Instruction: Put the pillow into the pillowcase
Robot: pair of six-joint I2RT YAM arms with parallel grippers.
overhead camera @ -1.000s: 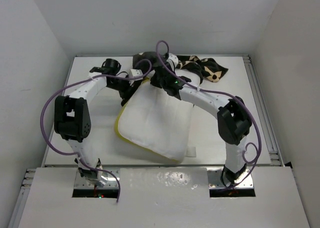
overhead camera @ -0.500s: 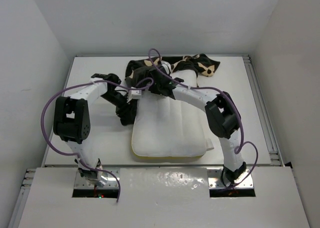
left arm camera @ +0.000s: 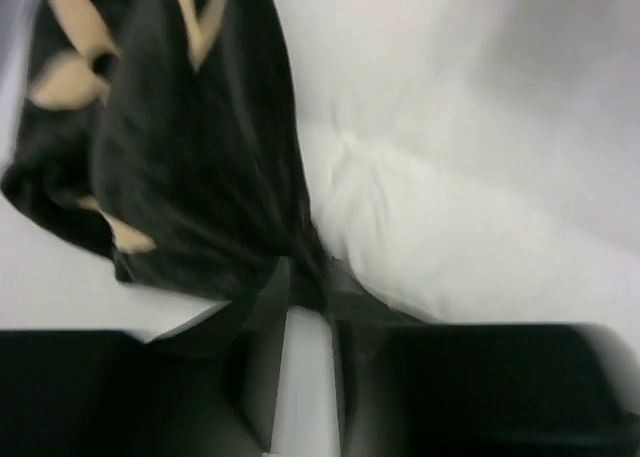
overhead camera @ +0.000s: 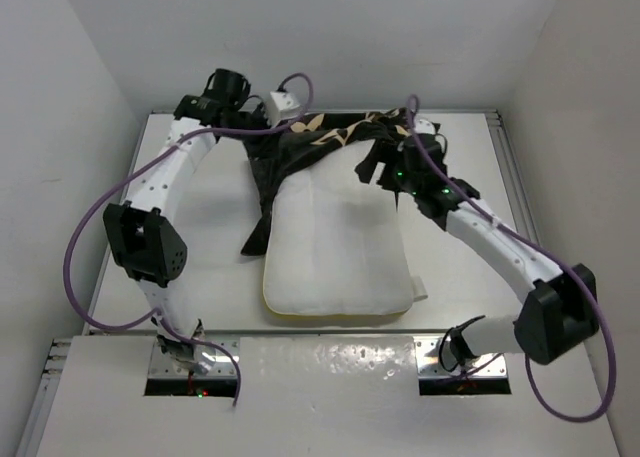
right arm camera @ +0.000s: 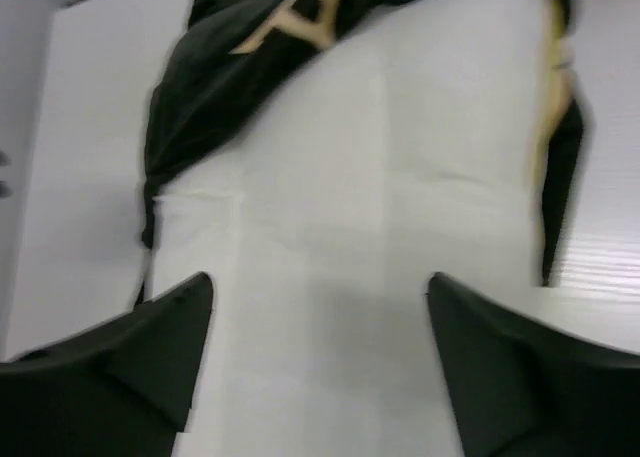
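Observation:
The white pillow [overhead camera: 335, 247] lies flat in the middle of the table, with a yellow band along its near edge. The black, beige-flowered pillowcase [overhead camera: 315, 145] is bunched over the pillow's far end, and a strip trails down the pillow's left side. My left gripper [overhead camera: 260, 127] is raised at the far left, its jaws slightly open and empty above the pillowcase [left arm camera: 190, 157] edge beside the pillow [left arm camera: 450, 177]. My right gripper [overhead camera: 385, 165] hovers over the pillow's far right part. In the right wrist view it [right arm camera: 320, 287] stands wide open above the pillow [right arm camera: 380, 207], holding nothing, with the pillowcase [right arm camera: 220, 67] beyond.
White walls close in the table on the left, back and right. A metal rail [overhead camera: 525, 217] runs along the right edge. Purple cables loop off both arms. A small white tag [overhead camera: 418, 289] sticks out at the pillow's near right corner.
The left gripper has lifted back and opened slightly. The right arm has swung out to the right and its jaws have opened. The pillow now lies square.

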